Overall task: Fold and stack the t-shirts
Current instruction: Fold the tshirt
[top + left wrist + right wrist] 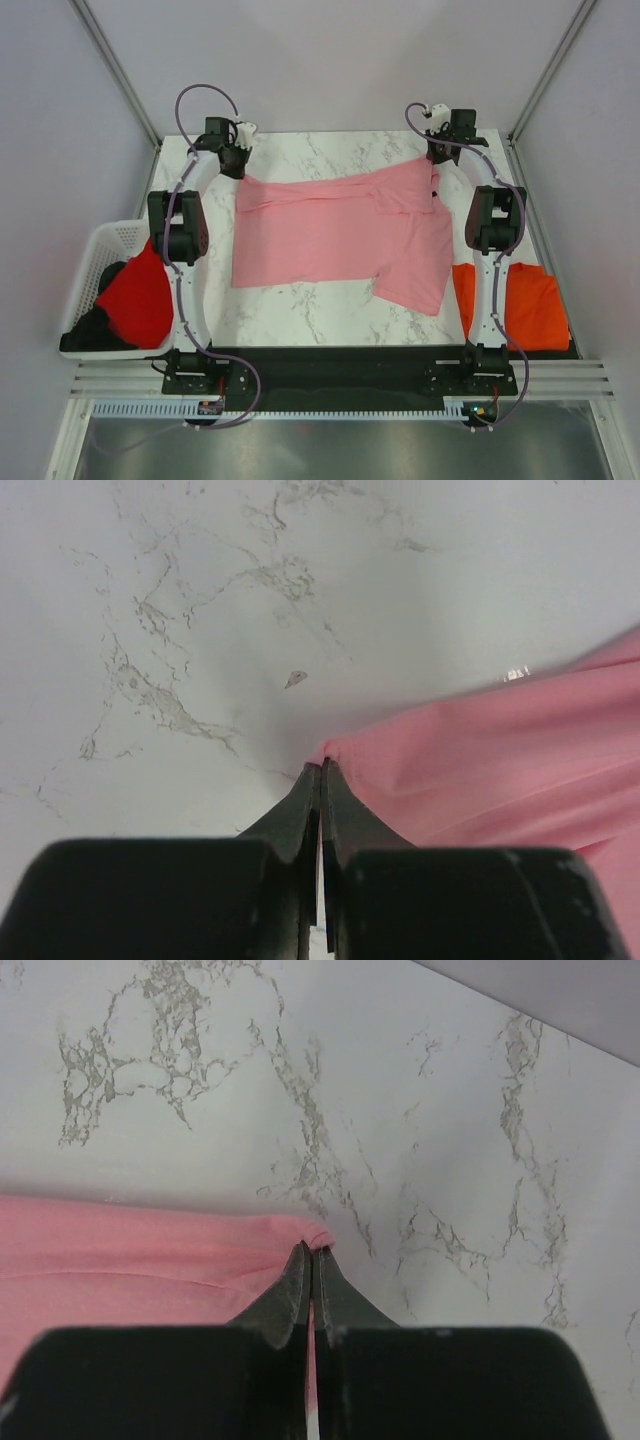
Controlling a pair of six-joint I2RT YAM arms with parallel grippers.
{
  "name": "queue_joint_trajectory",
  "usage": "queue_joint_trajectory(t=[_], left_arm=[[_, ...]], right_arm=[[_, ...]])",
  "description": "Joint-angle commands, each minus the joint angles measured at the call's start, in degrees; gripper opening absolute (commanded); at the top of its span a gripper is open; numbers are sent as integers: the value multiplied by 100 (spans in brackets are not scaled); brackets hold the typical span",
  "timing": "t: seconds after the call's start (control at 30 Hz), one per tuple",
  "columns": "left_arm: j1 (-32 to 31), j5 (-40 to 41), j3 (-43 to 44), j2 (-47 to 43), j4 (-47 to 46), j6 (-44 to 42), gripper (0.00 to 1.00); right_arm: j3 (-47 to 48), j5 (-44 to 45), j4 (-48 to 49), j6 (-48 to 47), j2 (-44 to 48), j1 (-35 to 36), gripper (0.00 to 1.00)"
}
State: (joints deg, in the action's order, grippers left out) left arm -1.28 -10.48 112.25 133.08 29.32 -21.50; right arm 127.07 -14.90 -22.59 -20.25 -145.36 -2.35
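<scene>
The light pink t-shirt [330, 235] lies spread across the middle of the marble table, its far edge stretched between my two grippers. My left gripper [236, 160] is shut on its far left corner, which shows as pink fabric [480, 760] pinched at the fingertips. My right gripper [437, 155] is shut on its far right corner, seen as pink fabric [150, 1250] in the right wrist view. The red t-shirt [138, 298] lies bunched in the basket at left. The bright orange t-shirt [525, 305] lies at the table's right edge.
A white lattice basket [108, 243] stands at the left edge and also holds a dark garment [90, 330]. Grey walls and metal frame posts enclose the marble table [320, 150] at the back and sides.
</scene>
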Motion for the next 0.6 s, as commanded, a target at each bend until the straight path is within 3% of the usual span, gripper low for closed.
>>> queue_joint_trajectory(t=[0.0,0.07,0.1,0.13,0.2,0.37,0.4,0.57], left_arm=[[-39,151,184,-317,-252,40,6],[-48,318,61,-535,-234,40,15],[-57,362,-35,-633,-216,23,27],[-57,450,-245,-738,-190,14,32],[-48,590,-587,-1090,-50,-56,42],[5,469,-1187,-1705,389,49,55],[5,372,-1318,-1828,477,93,63],[5,-156,-1671,-1900,777,251,58]], right_arm=[[240,101,273,74,95,15,5],[161,197,273,48,157,15,16],[126,241,273,39,227,15,24],[73,294,273,21,271,15,38],[3,470,255,21,455,7,45],[-436,514,264,65,1087,-20,49],[-533,418,264,91,1167,-20,50],[-1140,-215,-52,100,1441,-2,49]])
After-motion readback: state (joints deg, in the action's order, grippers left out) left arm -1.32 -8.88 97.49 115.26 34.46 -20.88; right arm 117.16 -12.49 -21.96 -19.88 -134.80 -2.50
